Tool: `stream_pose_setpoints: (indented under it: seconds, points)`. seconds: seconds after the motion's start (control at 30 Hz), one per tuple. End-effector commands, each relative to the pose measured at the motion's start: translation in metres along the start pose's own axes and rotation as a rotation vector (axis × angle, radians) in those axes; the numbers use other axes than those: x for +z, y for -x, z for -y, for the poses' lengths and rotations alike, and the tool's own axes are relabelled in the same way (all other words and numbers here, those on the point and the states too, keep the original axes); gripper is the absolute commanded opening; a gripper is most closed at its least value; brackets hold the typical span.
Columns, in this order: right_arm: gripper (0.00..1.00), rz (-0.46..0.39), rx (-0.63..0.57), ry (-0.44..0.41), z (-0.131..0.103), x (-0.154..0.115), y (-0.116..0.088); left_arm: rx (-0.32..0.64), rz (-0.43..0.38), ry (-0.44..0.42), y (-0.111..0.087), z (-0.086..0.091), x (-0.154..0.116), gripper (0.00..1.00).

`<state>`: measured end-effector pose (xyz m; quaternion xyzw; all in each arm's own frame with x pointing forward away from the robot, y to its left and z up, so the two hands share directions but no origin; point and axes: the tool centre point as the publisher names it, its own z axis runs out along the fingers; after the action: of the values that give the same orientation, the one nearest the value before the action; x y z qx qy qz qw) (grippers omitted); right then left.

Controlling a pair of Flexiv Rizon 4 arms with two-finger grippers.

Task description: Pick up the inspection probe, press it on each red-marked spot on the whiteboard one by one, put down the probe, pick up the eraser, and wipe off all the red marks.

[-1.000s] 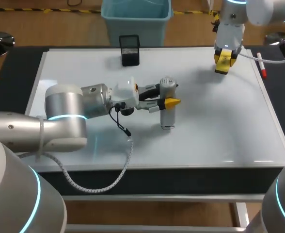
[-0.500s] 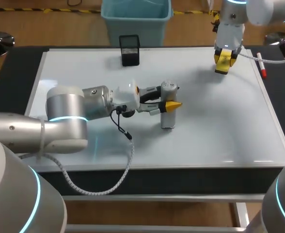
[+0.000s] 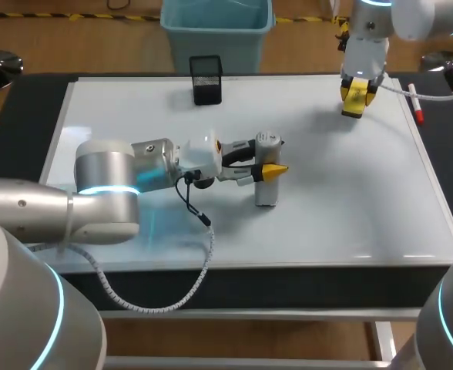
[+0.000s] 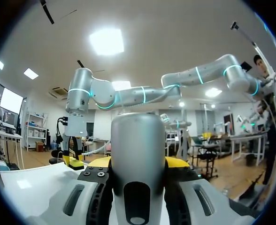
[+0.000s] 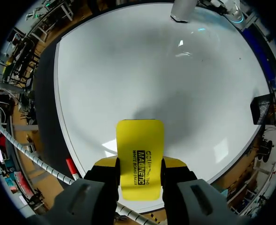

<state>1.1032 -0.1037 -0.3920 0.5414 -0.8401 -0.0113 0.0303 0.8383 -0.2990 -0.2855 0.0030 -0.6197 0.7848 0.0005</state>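
My left claw [image 3: 270, 165] is clamped on the silver-grey cylindrical inspection probe [image 3: 266, 190], with a yellow tip on either side of it. The probe stands upright with its base on the big white whiteboard [image 3: 350, 208], roughly mid-board. My right claw [image 3: 354, 101] is gripping the yellow rectangular board eraser [image 5: 140, 145] over the board's far right corner, and the eraser looks to be off the surface. A small black mesh holder [image 3: 206, 79] sits at the board's far edge. A red-capped marker pen [image 3: 416, 104] lies on the dark worktop [image 3: 451, 162] just beside the board's right edge.
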Motion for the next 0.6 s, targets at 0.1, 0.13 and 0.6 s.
stream_pose_setpoints:
  seconds: [0.1,0.13,0.6]
  points:
    - [0.0,-0.003,-0.002,0.0,0.0008,-0.0012,-0.0002,0.004,-0.014,0.028,-0.0021,-0.0027,0.001,0.0]
    - [0.0,-0.003,-0.002,0.0,0.0008,-0.0012,-0.0002,0.003,-0.015,0.028,-0.0024,-0.0027,0.0011,0.0]
    - [0.0,-0.003,-0.002,0.0,0.0008,-0.0012,-0.0002,-0.002,-0.015,0.037,-0.004,-0.0048,-0.0003,0.0]
